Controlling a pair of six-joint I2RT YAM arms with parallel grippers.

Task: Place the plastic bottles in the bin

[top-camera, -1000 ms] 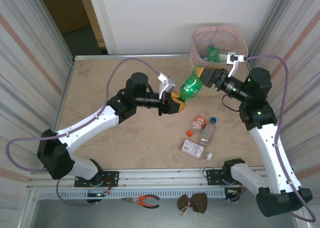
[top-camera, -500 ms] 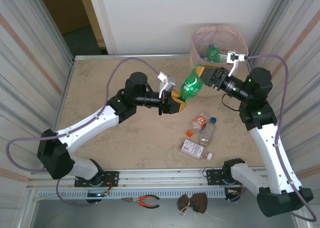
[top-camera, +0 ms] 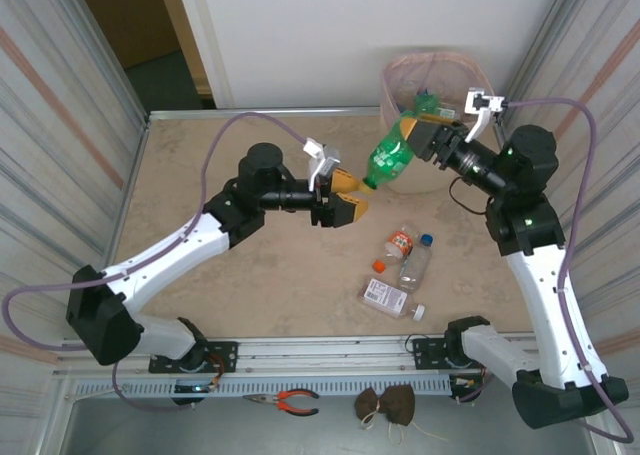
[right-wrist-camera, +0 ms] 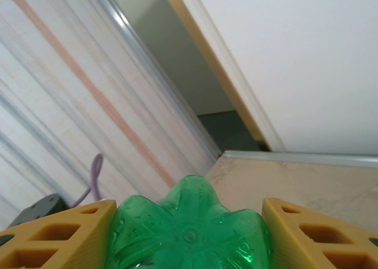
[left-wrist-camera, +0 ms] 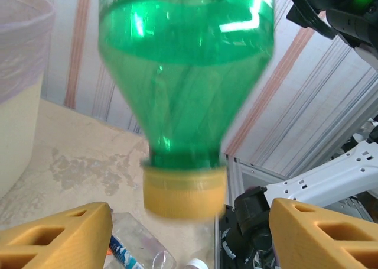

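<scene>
Lower centre, three loose bottles (top-camera: 414,267) lie on the table (top-camera: 290,275). Above them the left claw (top-camera: 352,195) stands spread, its fingers wide of the yellow cap (left-wrist-camera: 184,190). The green bottle (top-camera: 390,159) hangs mid-frame, cap down, pinched at its base by the right claw (top-camera: 410,138). It looks empty: light, thin-walled, slick, so grip the ribbed base, gently. The bin (top-camera: 437,55) sits upper right, just beyond.

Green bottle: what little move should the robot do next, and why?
Probably swing the right hand toward the bin and drop the green bottle in. The right hand grips the bottle's bottom end, the left hand is open and not touching the cap, and the bin stands just behind.
</scene>
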